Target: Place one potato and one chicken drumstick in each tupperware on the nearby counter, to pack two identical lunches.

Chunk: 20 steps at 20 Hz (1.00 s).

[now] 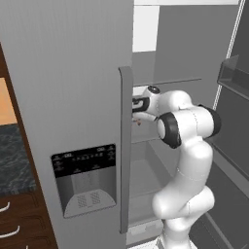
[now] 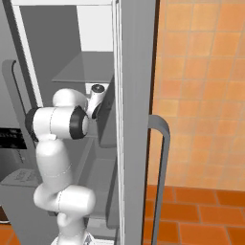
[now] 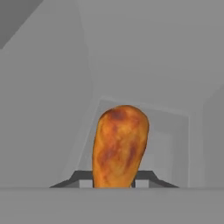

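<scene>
Gripper: the gripper (image 3: 114,178) is reached into the open fridge (image 1: 160,58), its two dark finger tips drawn in against the sides of the chicken drumstick (image 3: 119,146), pinching it at its lower end.
Drumstick: it stands straight out ahead of the tips, plump end farthest from them, the narrow part down between them and partly hidden at the bottom of the hand view.
Surroundings: plain grey fridge walls lie beyond the piece on every side; the closed fridge door (image 1: 73,97) with its handle and dispenser panel is just beside the arm in the left base view.
Counter: a strip of the counter (image 1: 14,160) shows past that door, well away from the tool; the tupperware cannot be made out from here.
Risk, grip: the hold looks low on the piece, so I judge it could pivot or slip out when pulled back, since most of its bulk hangs ahead of the tips.
Risk, exit: the wrist sits close to the door edge; a wide swing out could knock the drumstick against it.
</scene>
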Motion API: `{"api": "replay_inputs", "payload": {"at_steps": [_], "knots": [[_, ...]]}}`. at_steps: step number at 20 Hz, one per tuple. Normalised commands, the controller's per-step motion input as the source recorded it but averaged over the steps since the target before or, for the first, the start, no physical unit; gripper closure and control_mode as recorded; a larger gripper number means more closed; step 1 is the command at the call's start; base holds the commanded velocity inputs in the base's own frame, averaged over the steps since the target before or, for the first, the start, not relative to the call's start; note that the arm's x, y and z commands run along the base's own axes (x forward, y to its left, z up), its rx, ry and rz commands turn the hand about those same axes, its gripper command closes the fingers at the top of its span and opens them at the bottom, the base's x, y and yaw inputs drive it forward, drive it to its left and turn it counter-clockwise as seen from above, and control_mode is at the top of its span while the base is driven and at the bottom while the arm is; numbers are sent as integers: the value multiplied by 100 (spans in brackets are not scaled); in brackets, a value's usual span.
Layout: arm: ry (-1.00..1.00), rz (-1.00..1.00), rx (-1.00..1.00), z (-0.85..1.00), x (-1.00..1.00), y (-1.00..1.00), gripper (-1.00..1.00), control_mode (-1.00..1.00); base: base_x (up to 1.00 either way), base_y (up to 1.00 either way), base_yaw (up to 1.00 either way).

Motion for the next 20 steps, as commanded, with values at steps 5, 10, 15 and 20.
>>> {"api": "replay_inputs", "payload": {"at_steps": [5,10,15,20], "knots": [[8,0,0,-29,-91,0,100,-100,0,0,0],[-2,-1,0,10,-100,-1,100,-100,0,0,0],[1,-9,5,81,-100,-11,100,-100,0,0,0],[7,-10,1,87,-100,-1,100,-100,0,0,0]]}}
